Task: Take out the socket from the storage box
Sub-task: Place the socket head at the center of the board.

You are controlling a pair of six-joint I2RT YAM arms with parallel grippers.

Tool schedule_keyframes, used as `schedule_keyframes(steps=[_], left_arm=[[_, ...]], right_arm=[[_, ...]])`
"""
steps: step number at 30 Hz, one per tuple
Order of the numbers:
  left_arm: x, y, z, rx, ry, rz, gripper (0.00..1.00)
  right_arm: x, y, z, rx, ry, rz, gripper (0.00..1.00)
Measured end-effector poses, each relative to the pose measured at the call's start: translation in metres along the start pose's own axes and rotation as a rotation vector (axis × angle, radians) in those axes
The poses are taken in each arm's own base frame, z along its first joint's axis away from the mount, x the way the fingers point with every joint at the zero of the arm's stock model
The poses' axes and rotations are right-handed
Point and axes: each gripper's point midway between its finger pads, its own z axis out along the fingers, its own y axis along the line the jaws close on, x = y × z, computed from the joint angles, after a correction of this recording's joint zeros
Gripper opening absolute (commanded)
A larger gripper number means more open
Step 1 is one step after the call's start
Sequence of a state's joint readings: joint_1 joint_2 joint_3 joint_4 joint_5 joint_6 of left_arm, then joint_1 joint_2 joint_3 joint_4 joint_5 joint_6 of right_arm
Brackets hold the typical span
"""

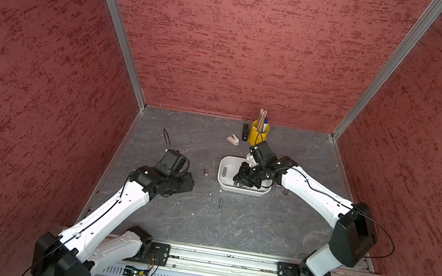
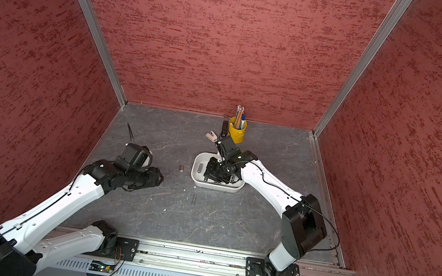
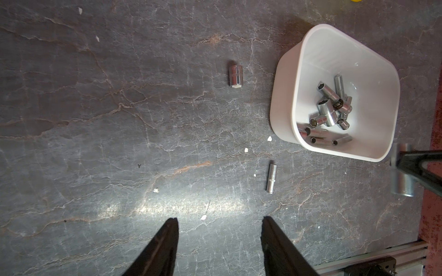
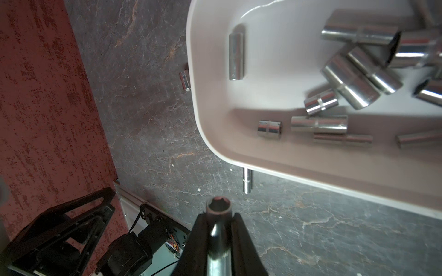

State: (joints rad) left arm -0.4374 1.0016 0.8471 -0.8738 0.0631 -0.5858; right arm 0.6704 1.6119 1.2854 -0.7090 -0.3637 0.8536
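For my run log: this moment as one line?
right gripper: shut on socket | left gripper: open, empty | storage box: more sockets inside | table: short socket, long socket

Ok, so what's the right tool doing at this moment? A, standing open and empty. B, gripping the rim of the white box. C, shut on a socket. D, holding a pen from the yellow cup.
C: in the right wrist view the right tool is shut on a socket, pinched from both sides with its hex opening facing outward, while other sockets lie loose in the storage box.
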Motion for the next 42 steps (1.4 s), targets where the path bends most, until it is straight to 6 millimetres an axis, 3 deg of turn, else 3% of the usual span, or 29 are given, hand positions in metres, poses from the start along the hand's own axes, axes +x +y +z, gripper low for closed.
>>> schedule_keyframes(steps=[8, 14, 21, 30, 37, 42], left_arm=[[0.000, -0.002, 0.001, 0.008, 0.003, 0.001, 0.58], [0.003, 0.000, 0.005, 0.005, 0.015, 0.000, 0.58], [0.004, 0.000, 0.010, -0.002, 0.027, -0.001, 0.58], [0.005, 0.002, 0.016, -0.017, 0.044, 0.007, 0.58], [0.005, 0.002, 0.016, -0.018, 0.046, 0.012, 0.58], [0.005, 0.002, 0.018, -0.020, 0.048, 0.011, 0.58]], right_arm=[[0.015, -0.019, -0.027, 0.032, -0.052, -0.051, 0.07], [0.017, -0.064, -0.060, 0.136, -0.137, -0.070, 0.07], [-0.016, -0.185, -0.093, 0.326, -0.261, 0.136, 0.08], [-0.035, -0.248, -0.079, 0.454, -0.219, 0.225, 0.09], [-0.046, -0.281, -0.063, 0.507, -0.181, 0.259, 0.10], [-0.050, -0.291, -0.054, 0.518, -0.166, 0.265, 0.13]])
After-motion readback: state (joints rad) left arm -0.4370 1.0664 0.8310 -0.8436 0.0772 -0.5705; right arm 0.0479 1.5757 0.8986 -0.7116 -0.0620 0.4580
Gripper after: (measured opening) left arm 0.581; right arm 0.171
